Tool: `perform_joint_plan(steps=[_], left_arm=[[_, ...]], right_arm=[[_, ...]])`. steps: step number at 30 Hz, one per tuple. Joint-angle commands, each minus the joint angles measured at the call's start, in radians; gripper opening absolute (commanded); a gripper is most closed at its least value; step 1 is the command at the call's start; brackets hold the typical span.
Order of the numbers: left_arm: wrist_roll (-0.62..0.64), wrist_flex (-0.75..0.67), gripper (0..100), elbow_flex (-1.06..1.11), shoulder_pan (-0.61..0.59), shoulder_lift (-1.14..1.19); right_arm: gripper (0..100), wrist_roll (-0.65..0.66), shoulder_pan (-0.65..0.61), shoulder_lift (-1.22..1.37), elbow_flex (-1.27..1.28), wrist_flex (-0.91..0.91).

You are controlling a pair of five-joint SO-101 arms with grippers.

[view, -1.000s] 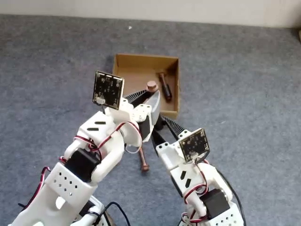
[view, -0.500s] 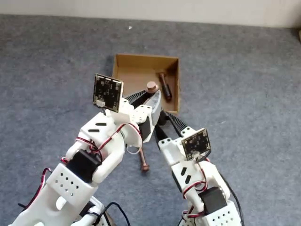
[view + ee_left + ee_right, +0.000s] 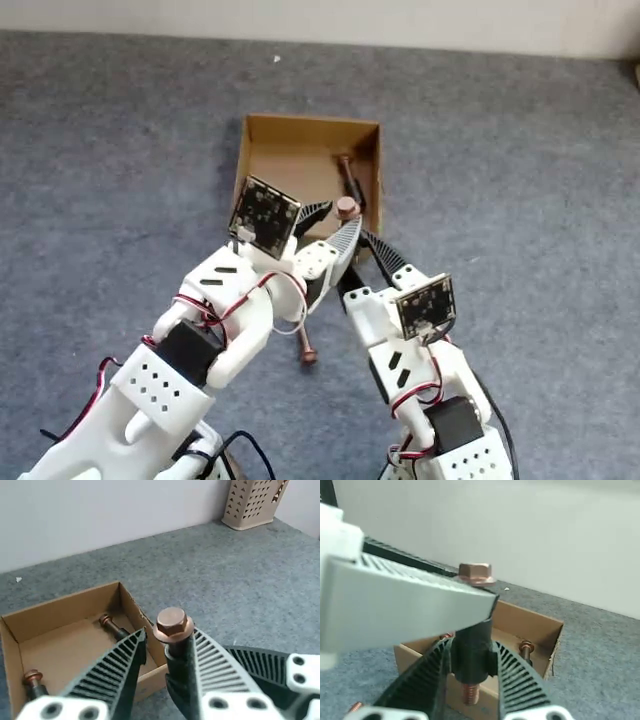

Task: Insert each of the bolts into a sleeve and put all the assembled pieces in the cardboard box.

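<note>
Left tool (image 3: 165,642) shifted rightward | right tool (image 3: 471,647) clamps sleeve (image 3: 470,661) | bolt (image 3: 475,573) shank hidden

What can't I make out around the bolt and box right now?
High view: the left arm covers the box's near-left corner, so any piece there is hidden.
High view: the loose bolt's upper end lies under that arm.
Right wrist view: the left gripper's finger hides where the held bolt enters the sleeve.
Left wrist view: a piece in the box is cut off by the gripper.
</note>
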Motion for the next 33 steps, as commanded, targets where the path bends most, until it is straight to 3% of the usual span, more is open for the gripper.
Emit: perform_joint_plan(steps=[1,6,10,18,24,33], left_arm=[[-0.097,0.061,15,-0.058,0.013,-0.005],[-0.259,0.252,15,-0.157,0.012,-0.005],[-0.299,0.359,15,-0.197,-0.002,-0.008],[-0.302,0.489,4,-0.188,-0.308,-0.292],[-0.302,0.491,2,0.030,-0.593,-0.587],[-0.344,0.485,2,0.441,-0.773,-0.842]], right_arm=[[0.5,0.009,0.044,-0.016,-0.016,-0.044],[0.5,0.008,0.101,-0.016,0.016,-0.048],[0.5,0.008,0.110,-0.016,0.024,-0.045],[0.7,0.043,0.104,-0.015,0.064,-0.042],[0.7,0.097,0.104,-0.015,0.068,0.041],[1.0,0.127,0.102,-0.013,-0.031,0.168]])
